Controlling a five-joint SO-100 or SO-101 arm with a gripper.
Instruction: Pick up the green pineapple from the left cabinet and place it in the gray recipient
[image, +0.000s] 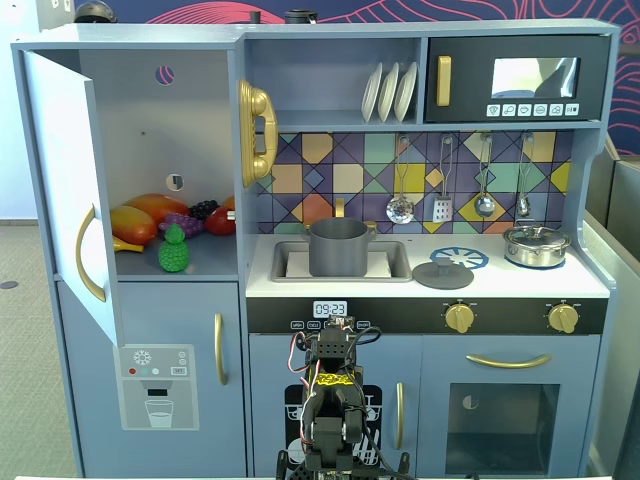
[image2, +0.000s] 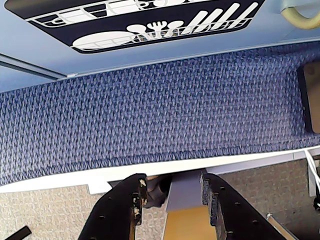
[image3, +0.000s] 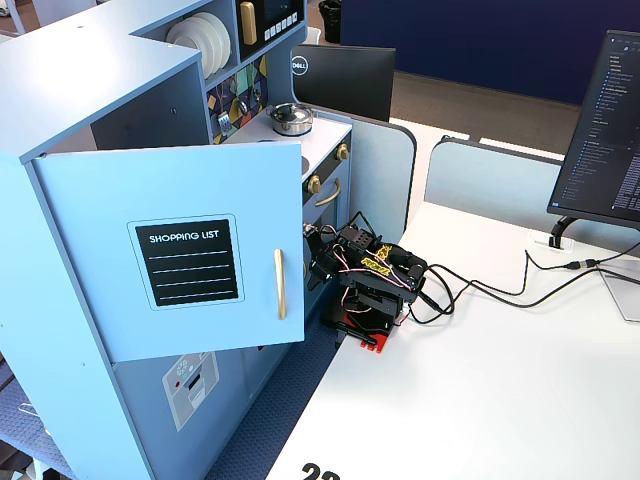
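Note:
The green pineapple (image: 174, 250) stands upright at the front of the shelf in the left cabinet (image: 150, 110), whose door (image: 62, 170) is swung open. The gray recipient (image: 338, 247) sits in the sink in the middle of the counter, empty as far as I can see. My arm (image: 333, 400) is folded low in front of the kitchen, well below both. In the wrist view my gripper (image2: 172, 187) points down over the table edge and the blue carpet (image2: 160, 110). Its jaws stand apart with nothing between them.
Orange-yellow mangoes (image: 135, 222), purple grapes (image: 190, 218) and a red fruit (image: 222, 220) lie behind the pineapple. A flat gray lid (image: 443, 273) and a silver lidded pot (image: 536, 245) sit on the counter. The open door (image3: 190, 262) juts out beside the arm (image3: 370, 280). Cables (image3: 500, 290) trail on the white table.

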